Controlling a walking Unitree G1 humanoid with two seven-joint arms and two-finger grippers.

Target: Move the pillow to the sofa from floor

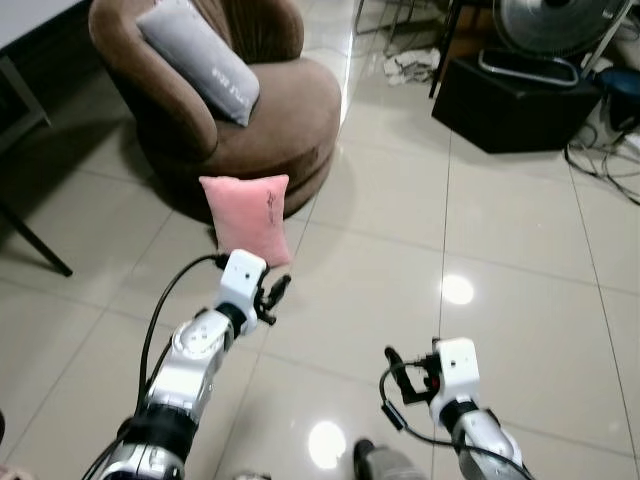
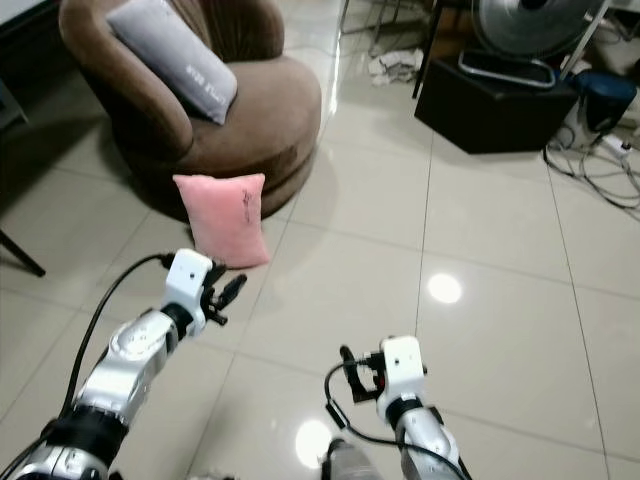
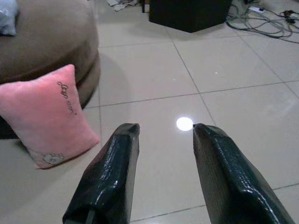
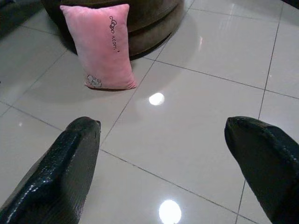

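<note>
On the tiled floor (image 1: 380, 260) the pink pillow (image 1: 246, 218) leans on the brown sofa (image 1: 260, 110), not lifted; left pincer (image 3: 161, 135) and right pincer (image 4: 163, 135) both released

tile floor (image 1: 500, 240) | pink pillow (image 1: 246, 217) upright against sofa (image 1: 250, 110) base

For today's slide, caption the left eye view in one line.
Pink pillow stands against the brown sofa; open left gripper nears it.

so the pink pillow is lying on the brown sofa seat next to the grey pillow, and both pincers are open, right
Not quite. The pink pillow stands on the floor, leaning against the brown sofa base, as the left eye view shows. The grey pillow is on the sofa, and both pincers are open.
</note>
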